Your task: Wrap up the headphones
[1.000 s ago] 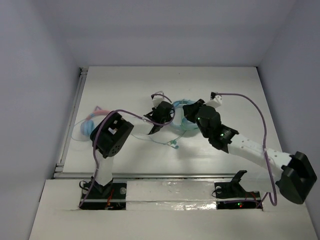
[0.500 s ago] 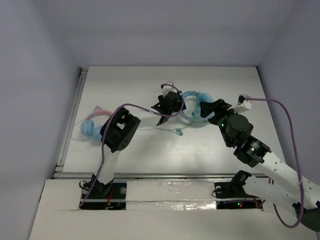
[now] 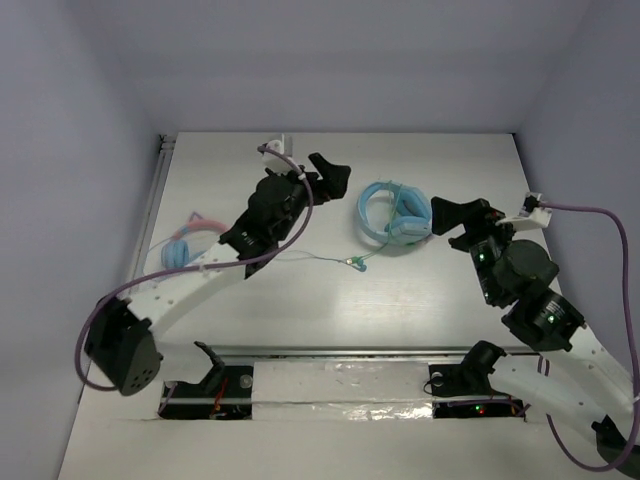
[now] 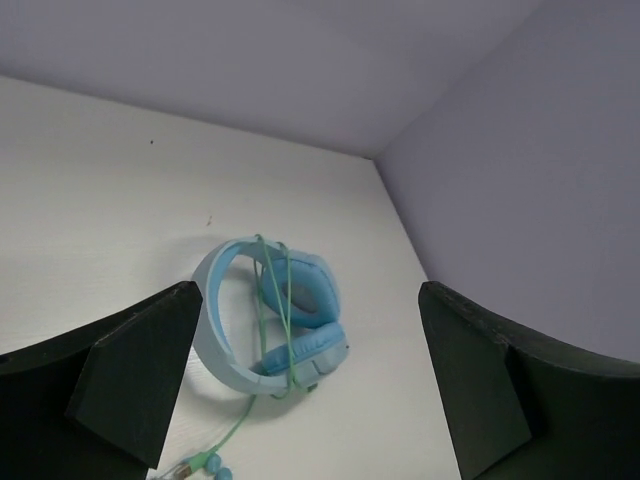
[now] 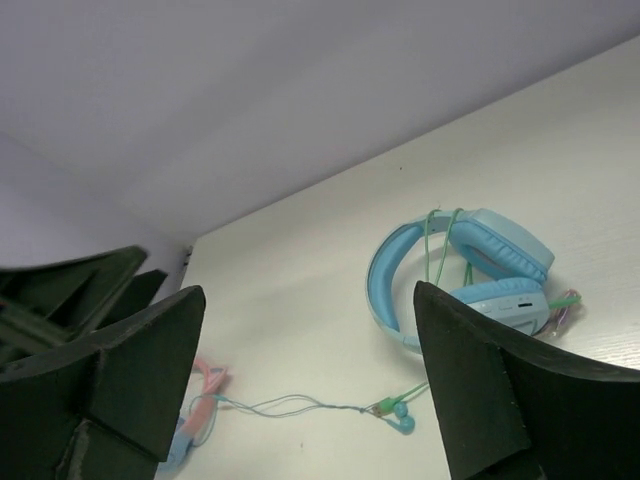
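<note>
The light blue headphones (image 3: 395, 215) lie flat on the white table, far of centre. Their thin green cable (image 4: 272, 300) is looped several times around the cups and headband. The cable's loose end and plug (image 3: 356, 262) trail toward the near left. My left gripper (image 3: 322, 205) hovers to the left of the headphones, open and holding nothing. My right gripper (image 3: 458, 225) is just right of them, also open and holding nothing. In the left wrist view the headphones (image 4: 270, 320) show between the spread fingers of the left gripper (image 4: 308, 290). The right wrist view shows the headphones (image 5: 470, 270) behind the right gripper (image 5: 309, 290).
Small blue earbuds (image 5: 400, 420) on a thin pale wire (image 5: 290, 405) lie beside the green plug. The wire runs left to blue headphones with a pink cat-ear band (image 3: 185, 245). A metal rail (image 3: 145, 240) lines the table's left edge, and walls close the back and sides.
Both grippers opened and drew away from the headphones, the left upward and the right toward the right. The headphones now lie free on the table.
</note>
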